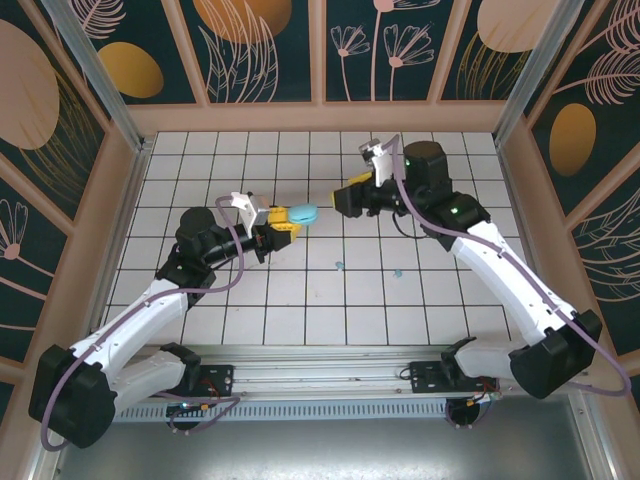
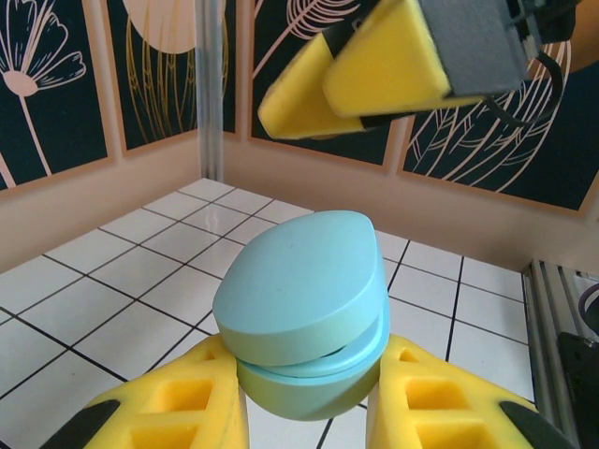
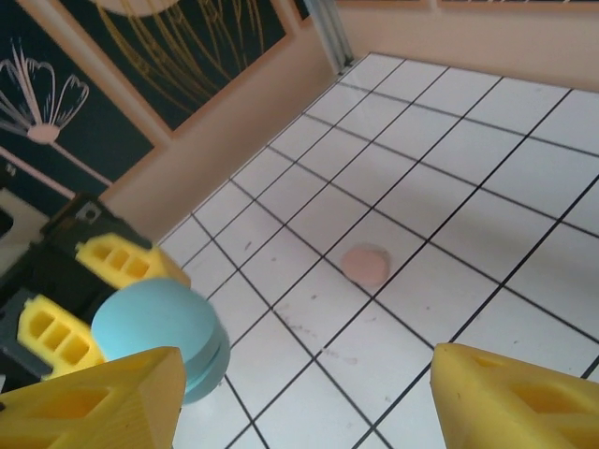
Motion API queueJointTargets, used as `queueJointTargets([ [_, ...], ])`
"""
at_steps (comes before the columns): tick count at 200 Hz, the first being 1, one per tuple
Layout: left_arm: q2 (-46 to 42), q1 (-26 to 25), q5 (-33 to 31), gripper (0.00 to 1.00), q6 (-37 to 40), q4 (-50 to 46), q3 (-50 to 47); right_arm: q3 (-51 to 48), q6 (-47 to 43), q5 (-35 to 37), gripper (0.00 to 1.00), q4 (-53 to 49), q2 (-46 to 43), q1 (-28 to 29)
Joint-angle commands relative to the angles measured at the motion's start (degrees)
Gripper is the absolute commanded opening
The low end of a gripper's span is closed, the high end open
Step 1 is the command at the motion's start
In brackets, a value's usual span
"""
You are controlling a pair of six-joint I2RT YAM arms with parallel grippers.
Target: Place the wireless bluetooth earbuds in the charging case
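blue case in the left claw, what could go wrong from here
1. The left claw seems to pinch the blue case only by its lower half, off the floor. A nudge from the open right claw, close in front, could twist it loose.
2. Two teal earbuds lie loose on the tiles between the arms. A dropped case or a low sweep might scatter them.

White tiled floor point(image 1: 325, 325), dark grout; dark floral wall panels point(image 1: 265, 45) from 9 to 3 o'clock; metal rail point(image 1: 320, 358) at 6.
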Motion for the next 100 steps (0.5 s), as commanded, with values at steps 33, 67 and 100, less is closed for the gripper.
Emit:
queueJointTargets([
  [33, -0.35, -0.31, 2.17, 0.15, 1.01, -1.11, 1.46, -1.39, -8.69, 1.74, 0.74, -0.21, -0.64, 7.77],
  [67, -0.18, -0.31, 3.18, 0.14, 0.67, -0.77, 1.84, 1.4, -10.35, 1.27, 0.74, -2.2, 2.82, 8.46],
  [100, -0.09, -0.31, 3.71, 0.14, 0.41, -0.93, 1.92, 4.17, -11.62, 1.16, 0.74, -3.75, 5.3, 8.46],
])
